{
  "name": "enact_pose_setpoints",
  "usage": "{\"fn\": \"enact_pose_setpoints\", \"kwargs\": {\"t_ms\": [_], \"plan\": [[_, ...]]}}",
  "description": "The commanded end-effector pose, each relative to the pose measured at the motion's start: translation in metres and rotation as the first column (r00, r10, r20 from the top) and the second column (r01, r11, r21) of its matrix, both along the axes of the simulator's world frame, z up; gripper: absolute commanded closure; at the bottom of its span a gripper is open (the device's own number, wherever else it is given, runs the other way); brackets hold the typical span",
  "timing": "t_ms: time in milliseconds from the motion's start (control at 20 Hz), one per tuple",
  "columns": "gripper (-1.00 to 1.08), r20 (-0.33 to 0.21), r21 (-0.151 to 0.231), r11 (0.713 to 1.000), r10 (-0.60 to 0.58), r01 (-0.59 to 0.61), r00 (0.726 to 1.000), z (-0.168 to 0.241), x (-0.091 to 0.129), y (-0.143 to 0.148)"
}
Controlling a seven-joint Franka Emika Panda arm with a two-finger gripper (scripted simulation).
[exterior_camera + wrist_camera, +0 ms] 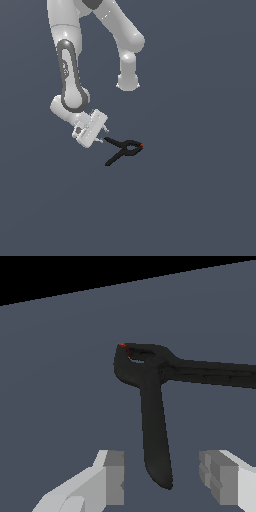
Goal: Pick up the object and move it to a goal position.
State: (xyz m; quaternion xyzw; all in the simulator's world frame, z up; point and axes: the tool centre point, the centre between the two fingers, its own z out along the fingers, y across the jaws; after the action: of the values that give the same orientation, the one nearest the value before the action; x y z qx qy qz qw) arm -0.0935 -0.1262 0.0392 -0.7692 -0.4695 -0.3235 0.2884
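Clamp (pixel 124 149), small and black with a red-orange tip, lies on a plain slate-blue floor (pixel 200 200) in the exterior view, its handles splayed toward the white gripper (pixel 102 135) just beside it on that view's left.

From the wrist view, the fingers (pixel 112 476) stand wide apart, one clamp (pixel 152 421) handle reaching between them, untouched; nothing is held.

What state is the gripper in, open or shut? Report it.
Open. In the wrist view the gripper has its fingers spread, one clamp handle between them, untouched.
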Motion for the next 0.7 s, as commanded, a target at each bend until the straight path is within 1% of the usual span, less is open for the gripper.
{"fn": "enact_pose_setpoints", "kwargs": {"t_ms": [0, 250, 500, 650], "plan": [[-0.2, 0.022, 0.005, 1.0, 0.004, -0.004, 1.0, -0.0001, -0.0003, -0.0009], [-0.2, 0.042, 0.01, 1.0, 0.007, -0.007, 0.999, -0.0002, -0.0008, -0.002], [-0.2, 0.041, 0.01, 1.0, 0.006, -0.006, 0.999, -0.0014, -0.0004, -0.0009], [-0.2, 0.042, 0.01, 1.0, 0.006, -0.007, 0.999, -0.0068, 0.0016, 0.0057]]}}
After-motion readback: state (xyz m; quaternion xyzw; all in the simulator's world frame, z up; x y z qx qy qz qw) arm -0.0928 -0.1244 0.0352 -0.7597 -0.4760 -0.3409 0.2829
